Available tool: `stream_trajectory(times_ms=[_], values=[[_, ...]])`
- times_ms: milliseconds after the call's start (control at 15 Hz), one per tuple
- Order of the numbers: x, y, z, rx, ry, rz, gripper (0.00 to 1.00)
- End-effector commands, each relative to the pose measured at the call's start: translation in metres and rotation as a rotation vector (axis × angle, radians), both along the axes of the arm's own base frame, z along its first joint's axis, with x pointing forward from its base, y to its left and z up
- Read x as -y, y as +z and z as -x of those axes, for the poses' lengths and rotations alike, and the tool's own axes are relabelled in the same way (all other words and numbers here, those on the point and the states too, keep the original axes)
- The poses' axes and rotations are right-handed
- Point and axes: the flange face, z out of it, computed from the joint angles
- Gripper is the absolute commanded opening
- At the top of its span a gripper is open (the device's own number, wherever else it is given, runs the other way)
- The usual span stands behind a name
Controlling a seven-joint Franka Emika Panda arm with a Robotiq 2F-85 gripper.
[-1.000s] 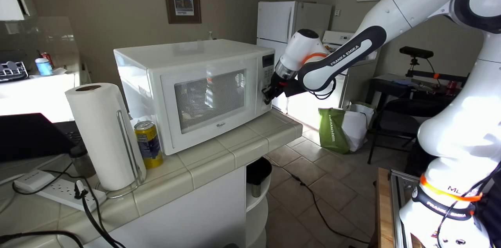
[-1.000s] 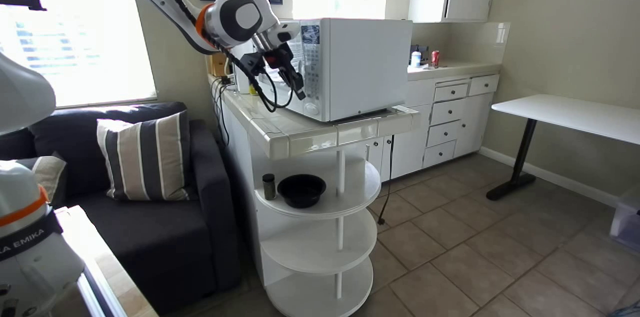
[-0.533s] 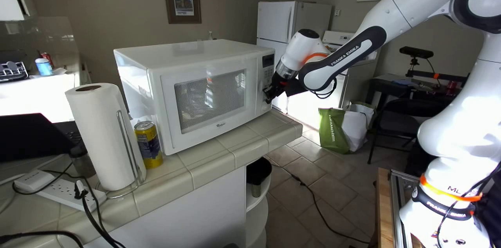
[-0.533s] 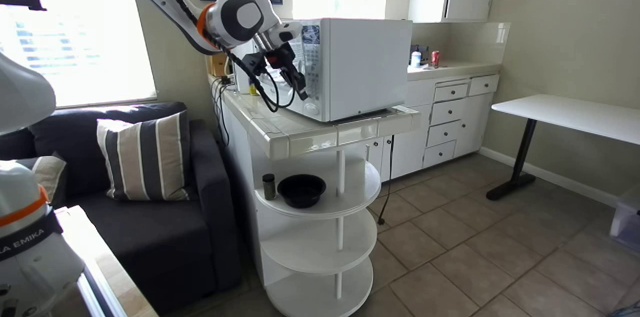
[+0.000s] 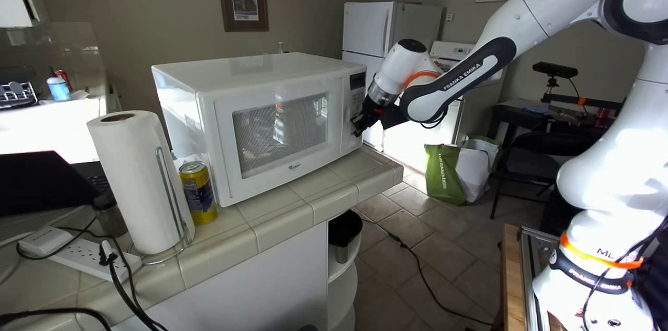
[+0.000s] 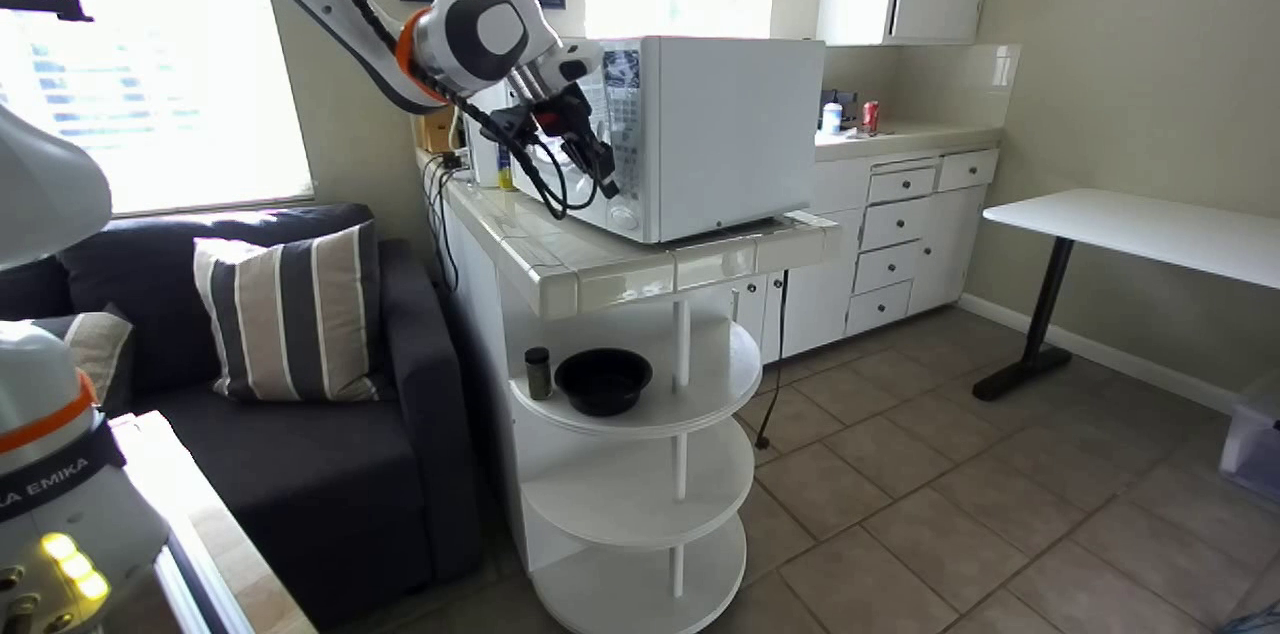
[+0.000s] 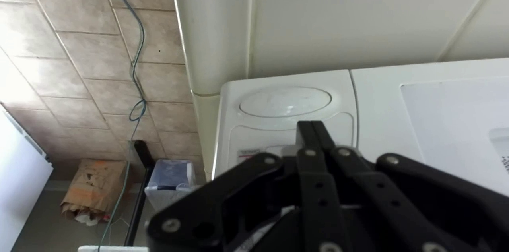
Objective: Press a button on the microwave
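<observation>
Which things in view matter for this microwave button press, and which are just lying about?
Part of the job:
claw, shut
microwave
oval button, perhaps the target

Just lying about:
paper towel roll
yellow can
black bowl
green bag

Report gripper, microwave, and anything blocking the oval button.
Gripper shut, near oval button; contact with control panel unclear. Microwave on counter, door closed. No obstruction seen.

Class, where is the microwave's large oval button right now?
In the wrist view, the oval button sits above and slightly left of the shut gripper, on the microwave at the end of its control panel nearest the counter.
</observation>
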Motion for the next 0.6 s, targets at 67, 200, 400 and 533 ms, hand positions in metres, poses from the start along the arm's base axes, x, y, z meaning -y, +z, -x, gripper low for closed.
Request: stream_trajectory(times_ms=[67,200,400,533], values=[[0.0018,-0.0056,-0.0038,0.014,0.009,0.001,0.00],[0.0016,-0.0062,-0.0050,0.029,0.021,0.001,0.00],[0.0018,-0.0068,-0.0055,0.053,0.034,0.004,0.00],[0.0018,-0.0078,-0.0055,0.058,0.037,0.006,0.00]])
